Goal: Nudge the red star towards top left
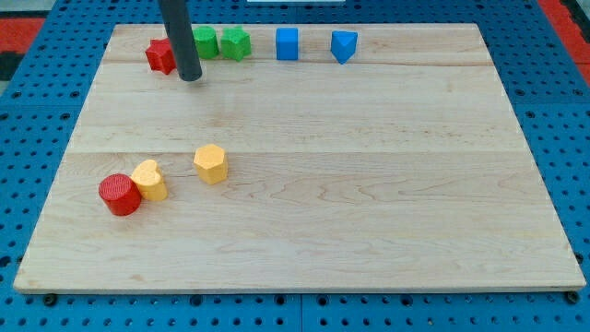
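Observation:
The red star [160, 56] lies near the board's top left part, partly hidden by my rod. My tip [191, 77] rests on the board just to the right of and slightly below the star, close to it; I cannot tell if they touch. A green block [206, 41] and a green star [236, 42] sit right of the rod along the view's top.
A blue cube [288, 43] and a blue triangular block [344, 45] stand further right along the top. A red cylinder [120, 195], a yellow block [149, 180] touching it, and a yellow hexagon [211, 163] sit at the lower left. The wooden board [369, 184] lies on blue pegboard.

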